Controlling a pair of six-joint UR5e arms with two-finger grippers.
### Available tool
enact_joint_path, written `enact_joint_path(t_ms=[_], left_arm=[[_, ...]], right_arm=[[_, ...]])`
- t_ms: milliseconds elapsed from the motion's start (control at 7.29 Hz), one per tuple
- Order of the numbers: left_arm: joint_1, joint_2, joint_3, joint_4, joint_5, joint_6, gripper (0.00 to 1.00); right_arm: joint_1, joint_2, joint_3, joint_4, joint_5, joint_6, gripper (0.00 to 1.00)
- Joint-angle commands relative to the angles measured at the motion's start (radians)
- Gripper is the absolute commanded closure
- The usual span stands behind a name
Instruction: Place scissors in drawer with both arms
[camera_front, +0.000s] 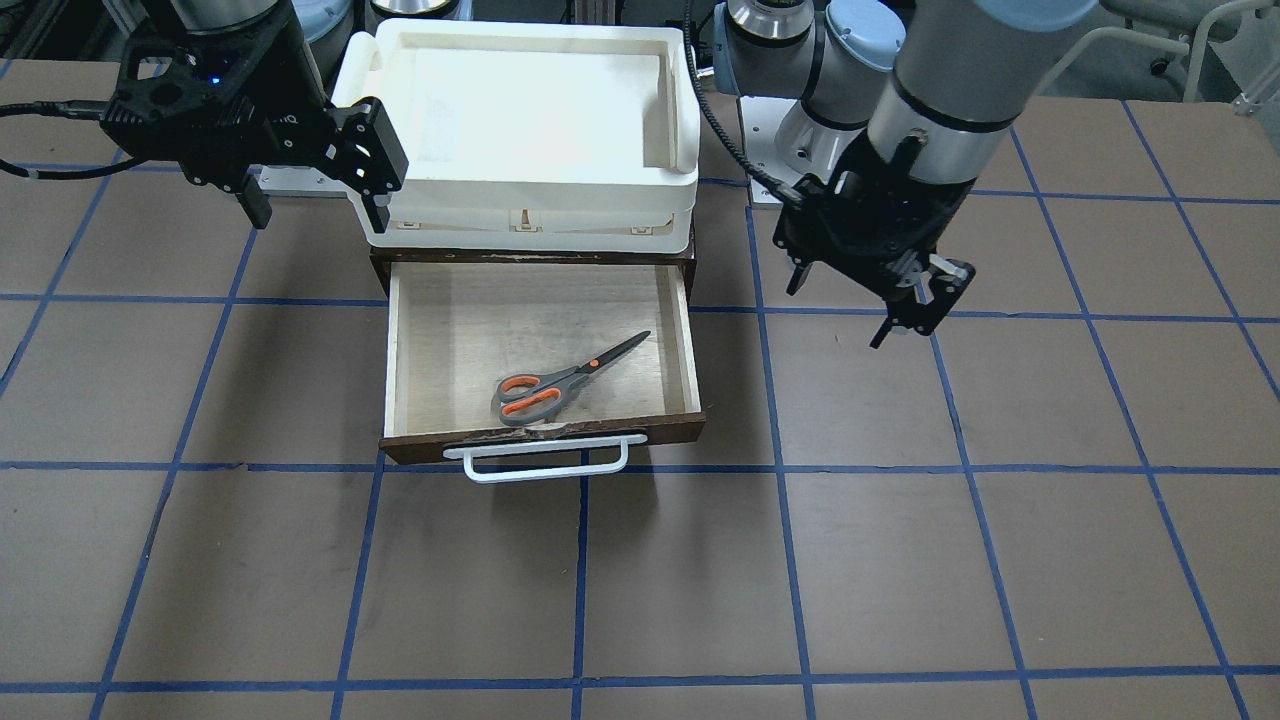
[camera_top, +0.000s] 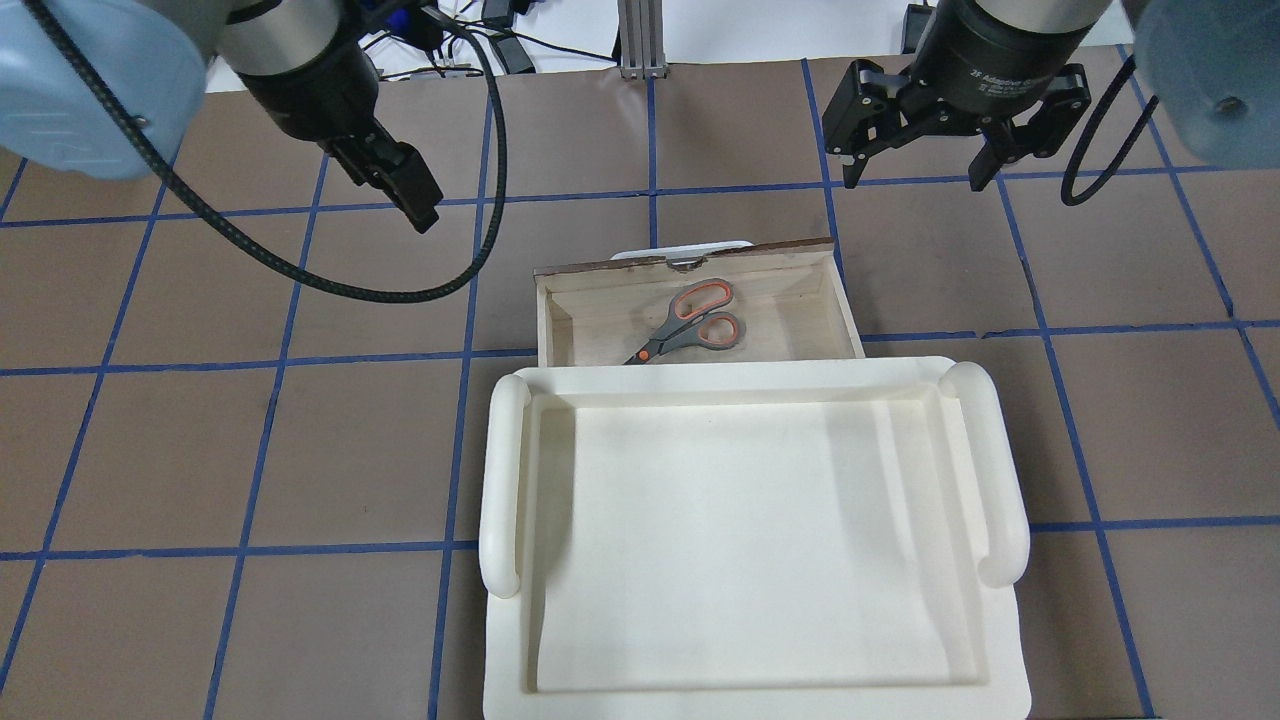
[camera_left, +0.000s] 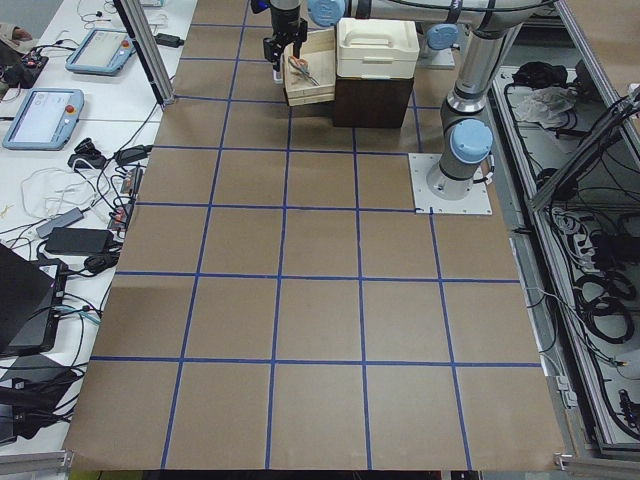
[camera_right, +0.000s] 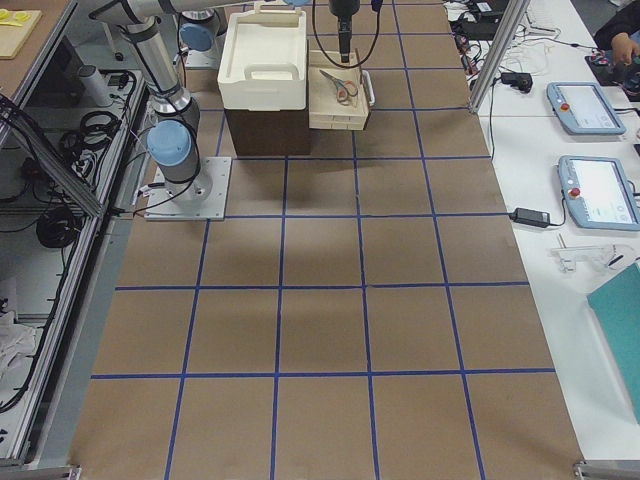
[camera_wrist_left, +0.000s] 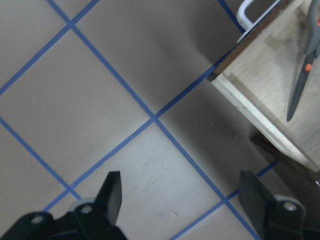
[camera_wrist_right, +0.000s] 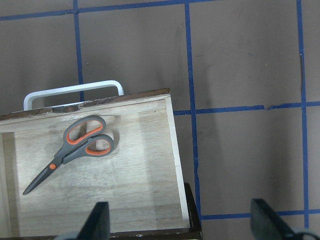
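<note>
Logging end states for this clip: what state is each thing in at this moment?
drawer: open, holding the scissors.
scissors: blades shut, lying flat, held by no gripper.
left gripper: open, empty, off to the side of the drawer.
right gripper: open, empty, raised beside the drawer.
white bin: empty.

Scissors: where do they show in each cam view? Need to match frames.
Front-facing: scissors in drawer, centre.
Overhead: upper centre.
Exterior left: tiny, top centre.
Exterior right: tiny, top centre.
Left wrist: right edge, blades and part of the handles.
Right wrist: left of centre.
Shared landmark: white handle, beside the finger loops.
</note>
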Motion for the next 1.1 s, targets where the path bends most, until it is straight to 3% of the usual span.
enact_joint_path(t_ms=[0,274,411,960], left_arm=[[0.035,0.066,-0.001,-0.019,-0.010,-0.256,0.00],[0.030,0.098,-0.015,-0.078,-0.010,-0.480,0.00],[0.030,0.109,-0.018,-0.132,-0.007,-0.504,0.00],[0.036,0.106,-0.028,-0.125,-0.014,-0.525,0.00]], right_arm=[[0.001,0.002,0.001,-0.002,-0.004,0.000,0.00],[0.001,0.002,0.000,-0.002,-0.004,0.000,0.00],[0.001,0.003,0.001,-0.002,-0.004,0.000,0.00],[0.001,0.005,0.001,-0.003,-0.004,0.000,0.00]])
